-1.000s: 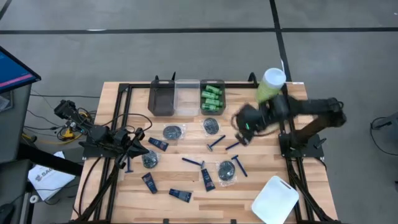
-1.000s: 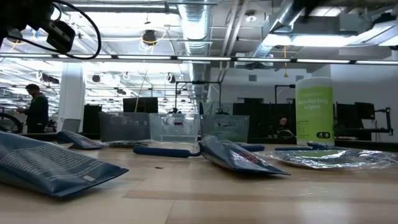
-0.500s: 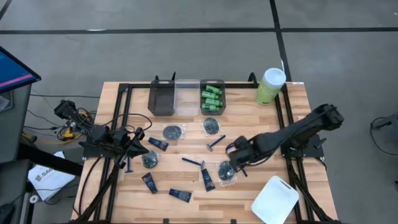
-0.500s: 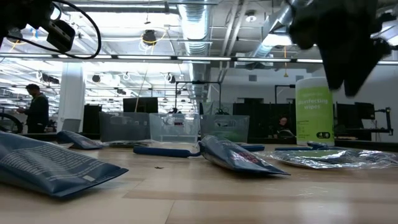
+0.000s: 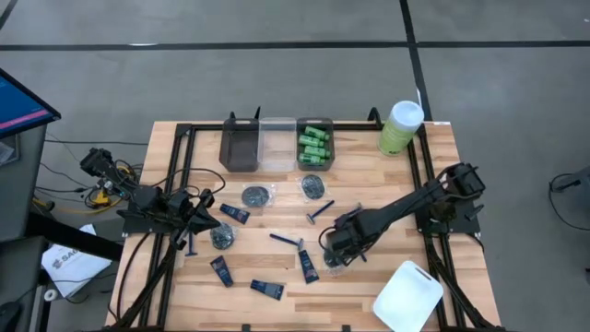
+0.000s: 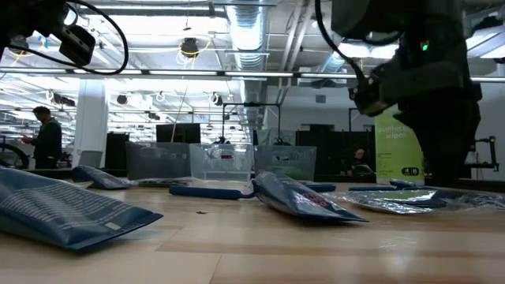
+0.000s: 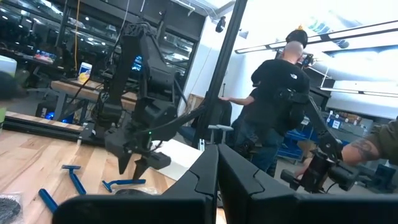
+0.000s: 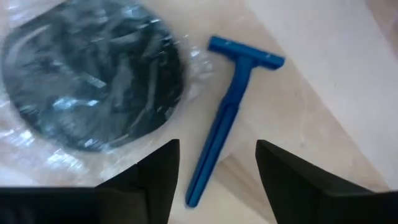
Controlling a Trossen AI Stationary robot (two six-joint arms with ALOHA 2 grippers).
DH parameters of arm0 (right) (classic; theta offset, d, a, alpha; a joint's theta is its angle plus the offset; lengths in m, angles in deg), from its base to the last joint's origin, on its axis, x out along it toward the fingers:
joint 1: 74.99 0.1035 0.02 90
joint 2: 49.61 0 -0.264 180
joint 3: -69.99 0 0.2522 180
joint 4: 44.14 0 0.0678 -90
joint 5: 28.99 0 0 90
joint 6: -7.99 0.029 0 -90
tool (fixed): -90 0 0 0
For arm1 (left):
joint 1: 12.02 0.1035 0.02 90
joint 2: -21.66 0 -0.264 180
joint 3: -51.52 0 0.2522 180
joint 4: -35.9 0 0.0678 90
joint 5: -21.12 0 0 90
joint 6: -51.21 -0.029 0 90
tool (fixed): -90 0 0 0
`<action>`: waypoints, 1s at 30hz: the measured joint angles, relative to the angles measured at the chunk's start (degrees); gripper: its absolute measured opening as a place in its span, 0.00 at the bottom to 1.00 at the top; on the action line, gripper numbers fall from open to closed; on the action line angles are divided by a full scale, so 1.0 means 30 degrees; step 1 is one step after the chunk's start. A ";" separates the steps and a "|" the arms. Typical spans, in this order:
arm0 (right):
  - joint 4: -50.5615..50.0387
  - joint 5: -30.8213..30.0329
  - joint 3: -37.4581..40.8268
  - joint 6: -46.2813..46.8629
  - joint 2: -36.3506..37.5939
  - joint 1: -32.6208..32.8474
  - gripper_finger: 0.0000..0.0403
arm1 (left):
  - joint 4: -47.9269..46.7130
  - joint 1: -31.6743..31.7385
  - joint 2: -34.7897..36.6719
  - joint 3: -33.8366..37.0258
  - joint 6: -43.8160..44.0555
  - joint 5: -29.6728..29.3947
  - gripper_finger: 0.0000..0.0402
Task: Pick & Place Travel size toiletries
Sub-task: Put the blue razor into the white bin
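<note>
Step in hand, by my reading: approach for a pick. My right gripper (image 5: 337, 247) is low over the table, fingers (image 8: 158, 174) apart, nothing between them. Target looks to be the blue razor (image 8: 231, 112), lying flat on the wood directly ahead of my fingertips in the right wrist view.

Razor orientation: the long axis runs away from my fingertips. The handle's tail end sits in the gap between my two fingers, just ahead of them; the crossbar head is at the far end, pointing away from me. The handle leans a little toward one finger, not squarely down the centre line of the gap.

Just beside the razor, off to one side of my gripper, lies a round dark packet (image 8: 93, 78) in crinkly clear wrap. The wrap's edge comes close to the handle; I cannot tell whether they touch.

Next move, as I judge it: descend the rest of the way with the fingers straddling the handle, then close across its thin width. The handle is slim and flat on the table, so fingertips must reach nearly to the wood. Risk: catching the packet's wrap with the near finger.

My left gripper (image 7: 217, 180) is parked well apart at the table's other side, fingers together, holding nothing.
</note>
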 joint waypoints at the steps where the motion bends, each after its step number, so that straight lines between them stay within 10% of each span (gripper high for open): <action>1: 0.0333 0.0065 0.0369 -0.0058 0.0114 -0.0083 0.49 | 0.0000 0.0003 0.0000 0.0000 0.0000 0.0000 0.01; 12: 0.4030 0.1893 0.3312 -0.0639 0.0750 -0.0786 0.44 | 0.0033 -0.0001 0.0000 0.0002 0.0000 0.0000 0.01; 21: 0.3571 0.1993 0.3386 -0.1390 0.0793 -0.1163 0.05 | 0.0117 -0.0001 0.0000 -0.0001 0.0001 -0.0007 0.01; 30: 0.2353 0.0474 0.3466 -0.0404 0.4666 -0.1024 0.04 | 0.0138 0.0001 0.0000 0.0002 0.0000 -0.0007 0.01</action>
